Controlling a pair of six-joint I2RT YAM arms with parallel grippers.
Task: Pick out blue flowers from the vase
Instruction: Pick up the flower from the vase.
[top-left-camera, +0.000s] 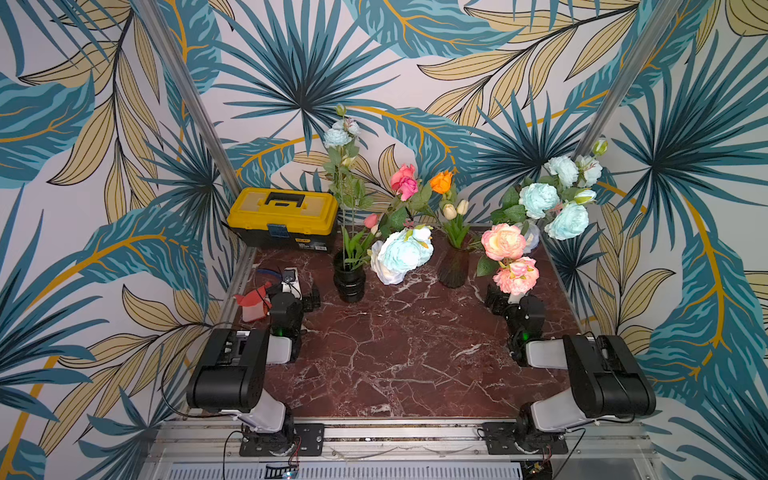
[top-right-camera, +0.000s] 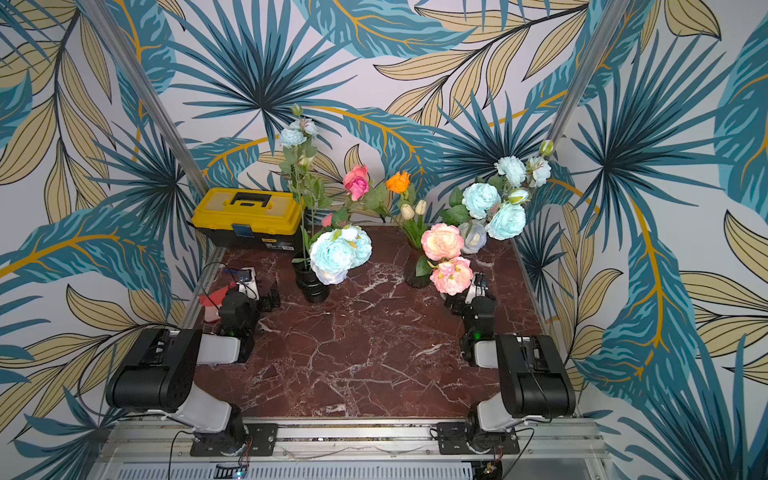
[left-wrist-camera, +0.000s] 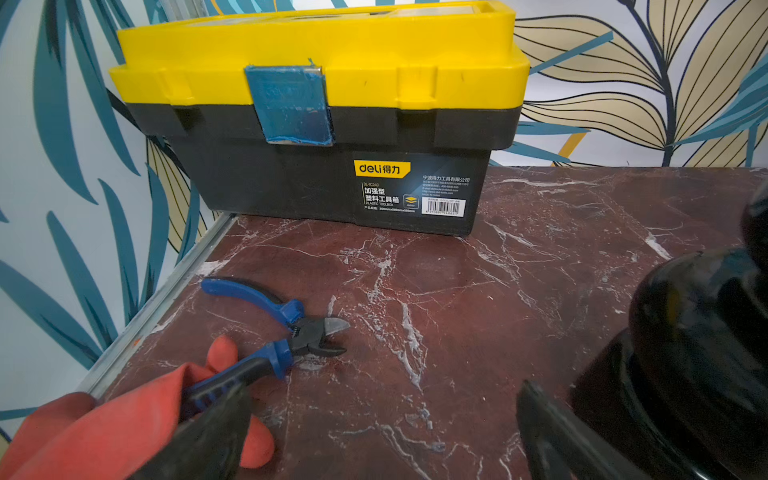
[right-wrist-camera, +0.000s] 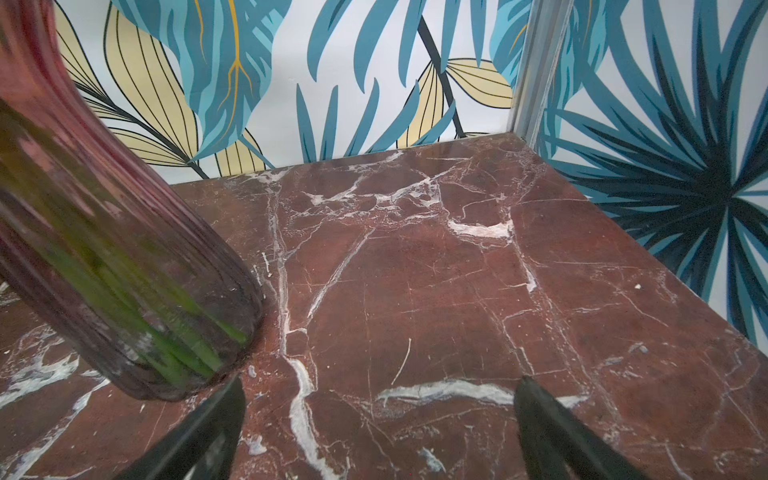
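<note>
Peonies (top-left-camera: 515, 274) partly hide right pincer (right-wrist-camera: 380, 384) from above.

Counter (top-left-camera: 395, 353), top view. Upper left: toolbox (top-left-camera: 282, 216). Centre: smooth vase (top-left-camera: 350, 278), left of ribbed vase (top-left-camera: 454, 266); stems in both. Left edge, before toolbox: pliers (left-wrist-camera: 282, 332), one handle lying on glove (left-wrist-camera: 116, 424).

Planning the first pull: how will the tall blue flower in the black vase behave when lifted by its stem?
Likely whippy: the tall blue flower is long and thin-stemmed, its blooms at the very top, so it may sway. The black vase looks narrow for its height; a sideways tug could tip it.
</note>
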